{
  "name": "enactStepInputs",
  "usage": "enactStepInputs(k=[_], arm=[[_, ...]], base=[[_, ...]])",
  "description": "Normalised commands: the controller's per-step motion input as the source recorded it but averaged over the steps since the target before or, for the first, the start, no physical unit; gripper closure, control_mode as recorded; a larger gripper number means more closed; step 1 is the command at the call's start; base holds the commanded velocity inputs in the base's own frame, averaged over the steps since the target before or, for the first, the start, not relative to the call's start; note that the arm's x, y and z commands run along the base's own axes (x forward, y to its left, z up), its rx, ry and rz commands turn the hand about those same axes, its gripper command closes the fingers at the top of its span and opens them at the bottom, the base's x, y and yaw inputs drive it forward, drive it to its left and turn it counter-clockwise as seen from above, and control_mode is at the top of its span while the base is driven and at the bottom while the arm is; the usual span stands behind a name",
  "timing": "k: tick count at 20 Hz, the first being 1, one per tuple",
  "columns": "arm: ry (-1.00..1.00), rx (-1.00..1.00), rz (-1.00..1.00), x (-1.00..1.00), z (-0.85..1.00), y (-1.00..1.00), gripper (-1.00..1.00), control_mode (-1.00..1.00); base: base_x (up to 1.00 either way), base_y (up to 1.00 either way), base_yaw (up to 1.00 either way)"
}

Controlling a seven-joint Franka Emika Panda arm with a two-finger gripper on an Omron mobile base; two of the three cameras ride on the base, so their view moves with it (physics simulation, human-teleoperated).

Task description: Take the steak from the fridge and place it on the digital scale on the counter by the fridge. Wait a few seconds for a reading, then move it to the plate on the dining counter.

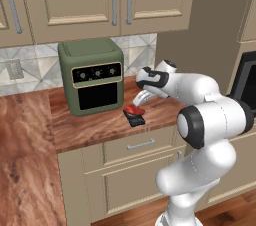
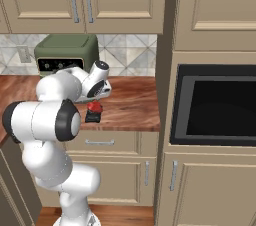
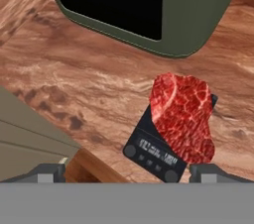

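Steak (image 3: 183,119): lying on scale (image 3: 151,151), overhanging its far edge.
Gripper (image 3: 127,171): spread, empty, above counter (image 1: 95,125).
Advice: wait, then pinch steak centrally.

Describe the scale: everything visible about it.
The scale is a small, flat, black rounded-square device lying level on the wood-grain counter, just in front of the green toaster oven and near the counter's front edge. One edge carries a strip with a small readout and round buttons at its ends. The red marbled steak lies on it, covering most of its top and overhanging an edge. The gripper hovers over it without touching.
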Motion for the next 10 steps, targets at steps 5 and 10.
enactStepInputs(k=[5,10], arm=[[0.0,0.0,0.0,0.0,0.0,0.0,-1.0,-1.0],[0.0,0.0,0.0,0.0,0.0,0.0,-1.0,-1.0]], base=[[0.0,0.0,0.0],[0.0,0.0,0.0]])
